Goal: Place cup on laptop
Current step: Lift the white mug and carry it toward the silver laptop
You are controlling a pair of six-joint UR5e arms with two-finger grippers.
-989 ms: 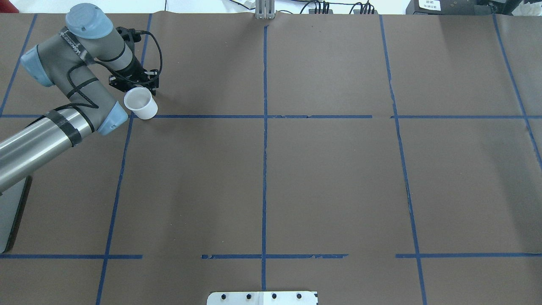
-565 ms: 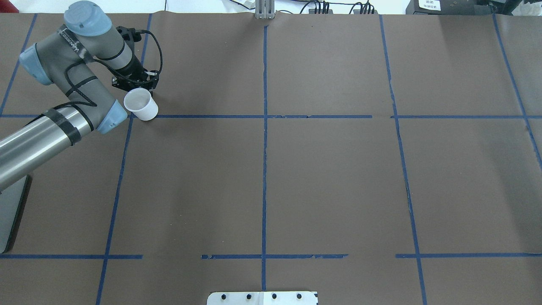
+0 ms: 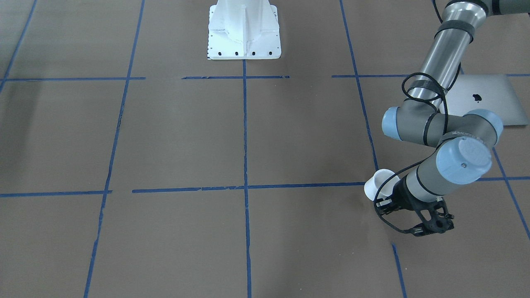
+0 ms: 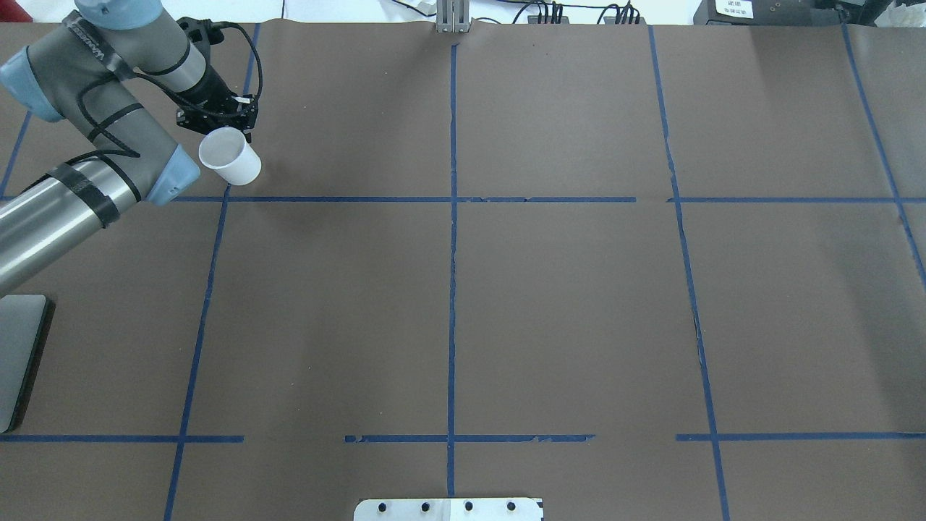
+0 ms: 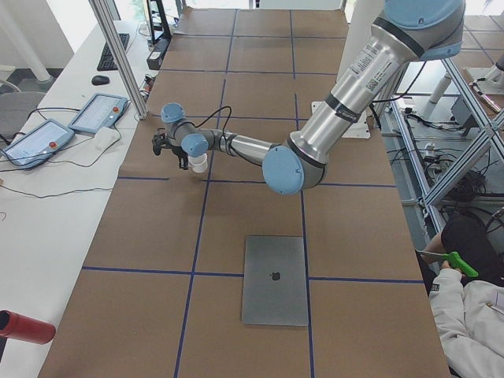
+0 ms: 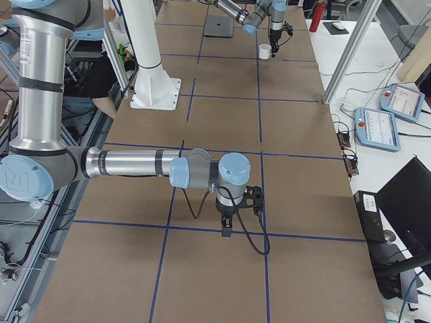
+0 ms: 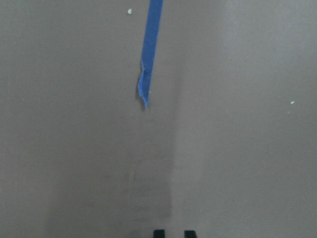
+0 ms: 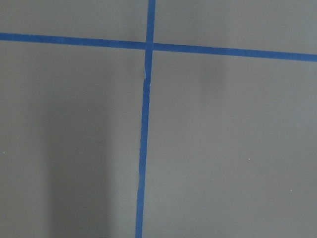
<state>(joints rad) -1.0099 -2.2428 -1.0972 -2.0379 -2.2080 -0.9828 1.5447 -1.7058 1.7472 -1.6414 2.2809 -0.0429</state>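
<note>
The small white cup hangs at my left gripper, clear of the brown table at the far left. The jaws look shut on its far side, and the grip itself is hidden. It also shows in the front view beside the gripper. The left wrist view shows only two close fingertips over bare table. The silver laptop lies shut, nearer the robot, partly behind the left arm; its edge shows overhead. My right gripper points down over the table; I cannot tell its state.
Blue tape lines divide the brown table cover. The white robot base plate stands at the robot's edge. Tablets and a mouse lie on the side bench. A person sits by the table's corner.
My left arm has moved up. The cup has gone with it and now hangs higher over the table.
</note>
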